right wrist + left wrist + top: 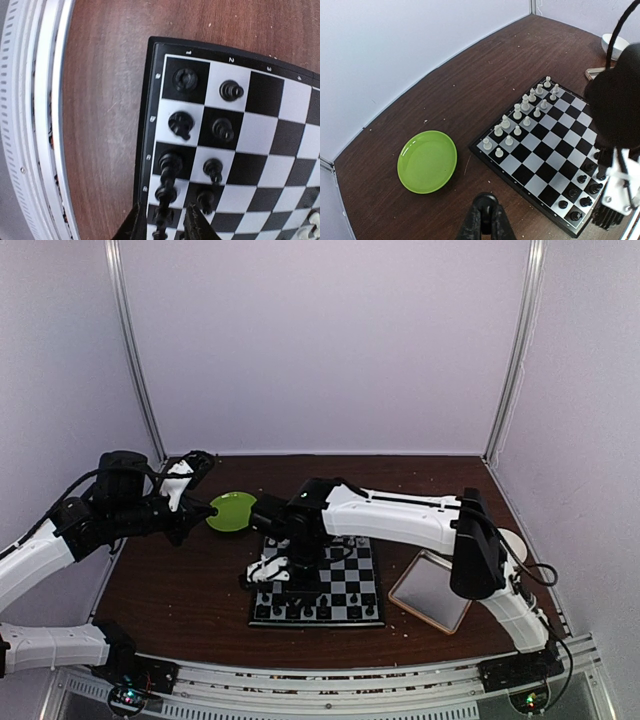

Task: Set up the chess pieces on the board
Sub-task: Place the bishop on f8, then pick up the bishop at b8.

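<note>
Right end effector (165,227) astride upright black piece (161,216) (jaws parted), board (150,125) edge

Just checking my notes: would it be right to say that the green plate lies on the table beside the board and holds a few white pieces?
Not quite: the green plate holds nothing, as the left wrist view shows. It does lie on the table beside the board; the white pieces stand on the board.
</note>
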`<state>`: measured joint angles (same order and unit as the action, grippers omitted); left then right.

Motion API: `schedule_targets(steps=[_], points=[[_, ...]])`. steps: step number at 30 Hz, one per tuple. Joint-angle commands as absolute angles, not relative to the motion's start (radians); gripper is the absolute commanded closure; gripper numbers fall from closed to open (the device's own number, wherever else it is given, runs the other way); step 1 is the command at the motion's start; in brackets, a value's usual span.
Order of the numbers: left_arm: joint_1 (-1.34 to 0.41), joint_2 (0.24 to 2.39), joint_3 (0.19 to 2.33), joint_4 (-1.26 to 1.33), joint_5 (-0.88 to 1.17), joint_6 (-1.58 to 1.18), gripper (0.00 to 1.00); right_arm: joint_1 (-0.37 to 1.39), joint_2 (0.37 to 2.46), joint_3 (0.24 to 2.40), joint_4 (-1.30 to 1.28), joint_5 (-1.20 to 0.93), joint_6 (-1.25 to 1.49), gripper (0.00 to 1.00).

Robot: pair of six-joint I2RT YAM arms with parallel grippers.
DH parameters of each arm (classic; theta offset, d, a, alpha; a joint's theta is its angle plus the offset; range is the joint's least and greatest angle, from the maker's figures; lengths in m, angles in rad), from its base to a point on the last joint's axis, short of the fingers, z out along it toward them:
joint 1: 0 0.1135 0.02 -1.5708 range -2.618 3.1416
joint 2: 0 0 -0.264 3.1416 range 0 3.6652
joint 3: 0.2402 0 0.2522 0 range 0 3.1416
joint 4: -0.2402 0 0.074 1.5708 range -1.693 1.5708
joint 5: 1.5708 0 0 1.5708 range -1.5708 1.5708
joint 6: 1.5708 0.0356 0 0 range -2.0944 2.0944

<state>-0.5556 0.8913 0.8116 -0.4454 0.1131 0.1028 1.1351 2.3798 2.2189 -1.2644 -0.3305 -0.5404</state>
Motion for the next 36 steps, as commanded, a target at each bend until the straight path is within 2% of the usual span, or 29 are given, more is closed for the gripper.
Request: schedule_targets(steps=[1,6,13,36], points=[[-0.549,0.889,0.801,-0.413,0.132,0.113,1.00,1.113,2.115,2.060,-1.212,-0.306,-0.550,0.72],[-0.549,0.887,0.799,-0.411,0.136,0.116,1.00,1.061,1.890,1.665,-1.047,-0.298,-0.574,0.74],[-0.548,0.891,0.801,-0.411,0.137,0.116,1.00,1.020,1.784,1.417,-0.943,-0.271,-0.592,0.77],[-0.549,0.901,0.801,-0.413,0.143,0.120,1.00,1.035,1.904,1.447,-0.952,-0.335,-0.603,0.82]])
